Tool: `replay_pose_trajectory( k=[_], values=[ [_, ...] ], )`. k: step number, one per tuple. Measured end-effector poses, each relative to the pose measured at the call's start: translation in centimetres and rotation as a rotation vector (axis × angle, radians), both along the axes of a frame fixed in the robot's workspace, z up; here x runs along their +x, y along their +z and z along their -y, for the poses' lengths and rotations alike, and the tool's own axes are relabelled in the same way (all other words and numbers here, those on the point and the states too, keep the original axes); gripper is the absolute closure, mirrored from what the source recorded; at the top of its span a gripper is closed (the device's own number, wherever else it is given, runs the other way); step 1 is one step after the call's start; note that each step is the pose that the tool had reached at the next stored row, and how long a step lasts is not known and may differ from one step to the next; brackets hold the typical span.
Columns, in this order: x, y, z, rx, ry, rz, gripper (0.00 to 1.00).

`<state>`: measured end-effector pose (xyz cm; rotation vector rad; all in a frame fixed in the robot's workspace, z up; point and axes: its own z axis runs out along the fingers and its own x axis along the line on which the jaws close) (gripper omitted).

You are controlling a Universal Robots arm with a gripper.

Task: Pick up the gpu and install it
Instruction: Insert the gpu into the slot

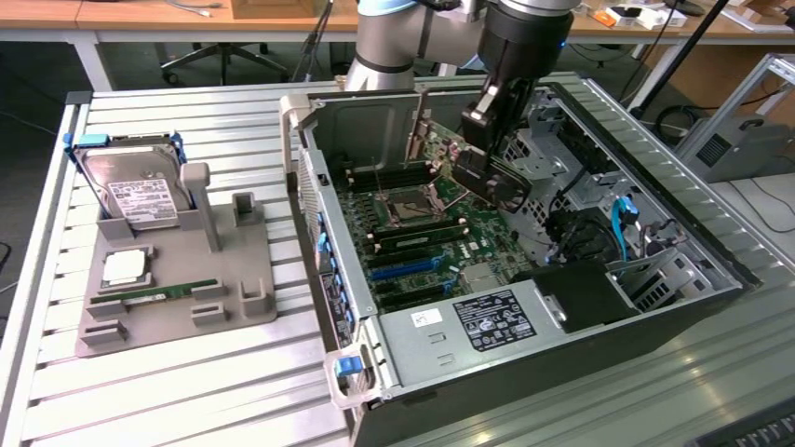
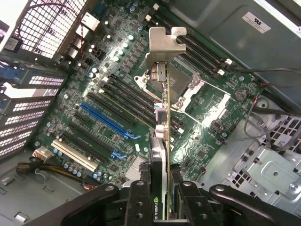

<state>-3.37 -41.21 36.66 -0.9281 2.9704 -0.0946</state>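
Pincer [image 2: 162, 194] grips the gpu [image 2: 160, 113] edge-on, within the open computer case [image 1: 695, 214] above its motherboard [image 2: 108, 94].

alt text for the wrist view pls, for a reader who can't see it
The tool grips the gpu edge-on, its silver bracket at the far end, above the green motherboard inside the open computer case. A blue slot and black slots lie on the board beside the card.

Place: robotics lab or workshop.
Bench: slatted aluminium table [image 1: 186, 391] carrying an opened computer case [image 1: 658, 177].
Background: wooden desks [image 1: 149, 19], office chair [image 1: 230, 56].
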Motion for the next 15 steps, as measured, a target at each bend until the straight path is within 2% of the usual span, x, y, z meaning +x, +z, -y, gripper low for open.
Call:
replay_pose_trajectory(
  k=[15],
  values=[
    [0.0, -0.02, 0.04, -0.0001, 0.027, 0.0, 0.73]
  ],
)
